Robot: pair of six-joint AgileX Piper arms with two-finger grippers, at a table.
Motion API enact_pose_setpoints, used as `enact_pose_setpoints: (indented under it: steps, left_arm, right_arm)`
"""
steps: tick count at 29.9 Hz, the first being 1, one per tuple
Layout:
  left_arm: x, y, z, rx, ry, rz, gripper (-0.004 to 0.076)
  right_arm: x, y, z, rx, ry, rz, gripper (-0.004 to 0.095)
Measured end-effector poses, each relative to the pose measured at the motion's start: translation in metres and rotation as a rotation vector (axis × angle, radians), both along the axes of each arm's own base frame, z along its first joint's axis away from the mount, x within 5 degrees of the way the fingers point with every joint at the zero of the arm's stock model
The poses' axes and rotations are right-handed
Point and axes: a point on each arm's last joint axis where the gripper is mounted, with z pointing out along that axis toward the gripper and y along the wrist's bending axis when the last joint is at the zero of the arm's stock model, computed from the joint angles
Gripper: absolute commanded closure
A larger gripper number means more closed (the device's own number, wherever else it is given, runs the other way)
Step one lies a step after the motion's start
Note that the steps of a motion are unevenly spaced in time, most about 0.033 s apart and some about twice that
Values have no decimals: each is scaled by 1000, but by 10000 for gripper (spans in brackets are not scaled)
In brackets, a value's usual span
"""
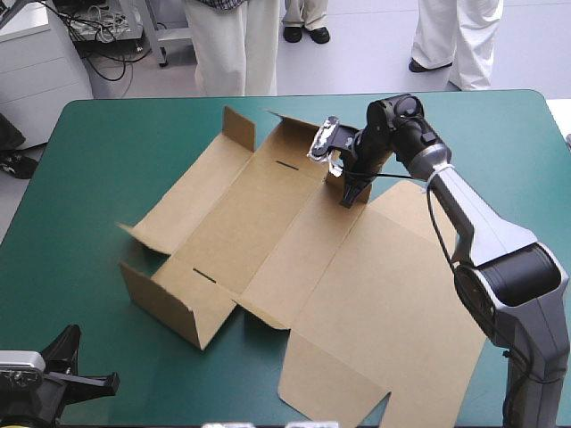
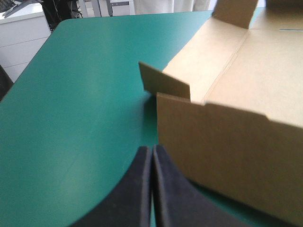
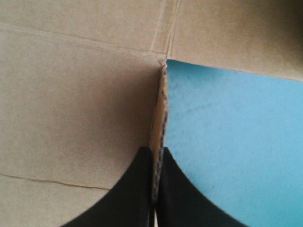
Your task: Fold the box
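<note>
You are viewing a teal-green counter (image 1: pixel 98 178) from above, with 12 o'clock at its far edge. The brown box (image 1: pixel 268 232) is lying at the middle of the counter as a partly raised cut sheet. Its tray section is running lengthwise from 7 o'clock to 1 o'clock, its end wall (image 1: pixel 165 308) at the 7 o'clock end is standing upright, and its wide lid panel (image 1: pixel 393 294) is lying flat toward 4 o'clock. Your right arm is reaching in from 4 o'clock across the lid panel, and the right claw (image 1: pixel 350 189) is sitting at the tray's 1 o'clock end. There its black fingers are all but closed, pinching a small flap (image 3: pixel 161 109) edge-on between them, with box board on one side of it and bare counter on the other. The left claw (image 1: pixel 64 349) is resting at 7 o'clock, by the counter's near left corner, its fingers pressed together into one point and gripping nothing. From it, the upright end wall is standing ahead at about 1 o'clock, near but not touching. So the right arm is the one touching the box, while the left is the nearer one to the 7 o'clock end. Judging from this, the coming move is turning on that pinched flap at the far end of the long axis, and turning the whole box by it looks like the right claw's job.
</note>
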Motion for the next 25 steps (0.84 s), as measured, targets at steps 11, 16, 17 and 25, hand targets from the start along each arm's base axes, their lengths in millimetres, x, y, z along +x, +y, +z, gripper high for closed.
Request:
enact_pose_setpoints:
  steps: [11,16,17,25]
  left_arm:
    - [0,0,0,0,0,0,756]
    - [0,0,0,0,2,0,756]
    - [0,0,0,0,1,0,756]
    - [0,0,0,0,1,0,756]
  right_arm:
    - [-4,51,-9,-24,-178,289,931]
    - [-2,65,-29,-44,-155,342,931]
    - [-2,68,-33,-45,-150,352,931]
    - [-2,74,-40,-37,-140,369,723]
